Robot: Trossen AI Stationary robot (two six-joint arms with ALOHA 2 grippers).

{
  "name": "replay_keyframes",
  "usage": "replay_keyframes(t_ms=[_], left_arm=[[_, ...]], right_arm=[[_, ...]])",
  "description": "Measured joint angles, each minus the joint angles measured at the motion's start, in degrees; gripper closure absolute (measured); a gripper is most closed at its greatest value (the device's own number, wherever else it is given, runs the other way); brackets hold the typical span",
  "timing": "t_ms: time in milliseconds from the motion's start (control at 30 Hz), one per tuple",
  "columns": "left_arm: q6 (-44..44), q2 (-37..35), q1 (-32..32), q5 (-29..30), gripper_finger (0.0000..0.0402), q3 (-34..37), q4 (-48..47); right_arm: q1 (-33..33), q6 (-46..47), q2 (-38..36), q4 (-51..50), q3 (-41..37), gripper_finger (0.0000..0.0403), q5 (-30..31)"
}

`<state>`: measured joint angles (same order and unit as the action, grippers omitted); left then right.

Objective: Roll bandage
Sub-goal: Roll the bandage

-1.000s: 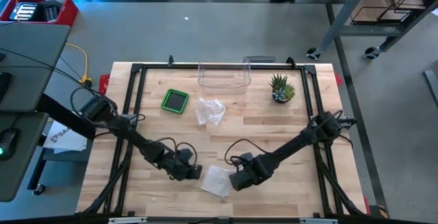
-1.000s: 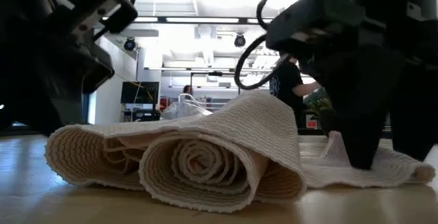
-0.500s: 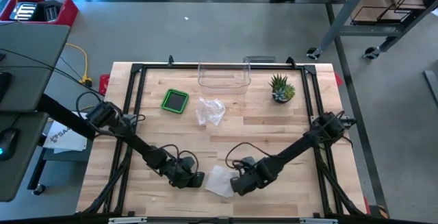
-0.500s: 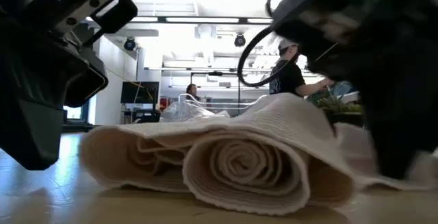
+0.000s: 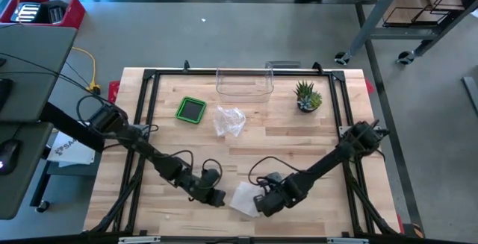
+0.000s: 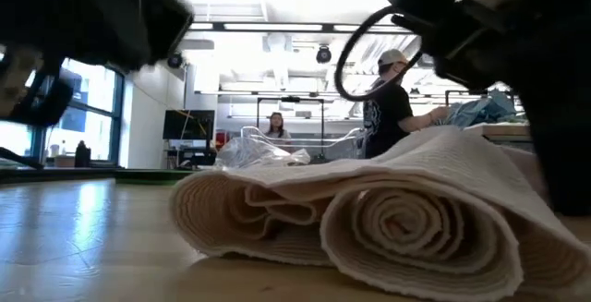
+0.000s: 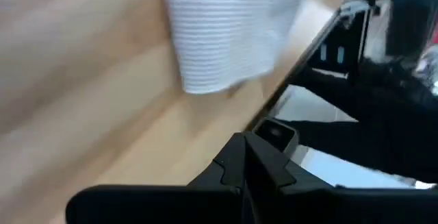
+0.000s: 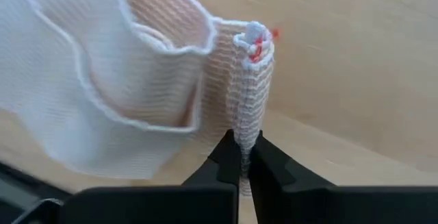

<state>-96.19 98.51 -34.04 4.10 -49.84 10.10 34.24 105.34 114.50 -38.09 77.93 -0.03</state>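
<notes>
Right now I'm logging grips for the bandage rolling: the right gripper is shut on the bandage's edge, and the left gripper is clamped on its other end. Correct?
Not quite. The right gripper is shut on the bandage, but the left gripper is shut on nothing; the left wrist view shows it apart from the cloth.

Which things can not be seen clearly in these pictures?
- Bandage: low view, its right end is cut off by the picture's edge and hidden behind the dark right arm.
- Left gripper: low view, only a dark blur.
- Red mark on the bandage: right wrist view, too small to tell.
</notes>
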Motion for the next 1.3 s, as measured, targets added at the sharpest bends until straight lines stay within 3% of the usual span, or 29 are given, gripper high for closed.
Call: replay_keyframes(t_ms=[100, 200, 300, 533, 1033, 1300], left_arm=[[1.9, 0.9, 0.3, 0.1, 0.0401, -3.5, -10.0], [2.5, 2.5, 2.1, 1.1, 0.0401, -4.9, -12.1], [3.9, 2.8, 4.0, 2.8, 0.0401, -6.6, -8.7], [9.9, 4.7, 7.0, -2.1, 0.0401, -7.5, -6.0], [8.2, 11.7, 5.3, -5.9, 0.0401, -7.5, 7.1], [10.5, 11.1, 3.6, -8.5, 0.0401, -8.3, 8.7]], right_arm=[[-0.9, -2.1, -0.2, 1.7, 0.0, 0.04, 0.2], [-1.6, -3.6, -0.6, 2.1, 0.0, 0.0401, 0.4], [-2.0, -4.2, -0.6, 1.9, 0.0, 0.0401, 0.3], [-2.4, -5.1, -1.2, 4.2, 0.0, 0.0402, -0.4], [-2.4, -4.9, -5.0, 8.3, 0.0, 0.0403, -0.5], [-1.6, -2.3, -5.0, 1.1, 0.0, 0.0403, 0.2]])
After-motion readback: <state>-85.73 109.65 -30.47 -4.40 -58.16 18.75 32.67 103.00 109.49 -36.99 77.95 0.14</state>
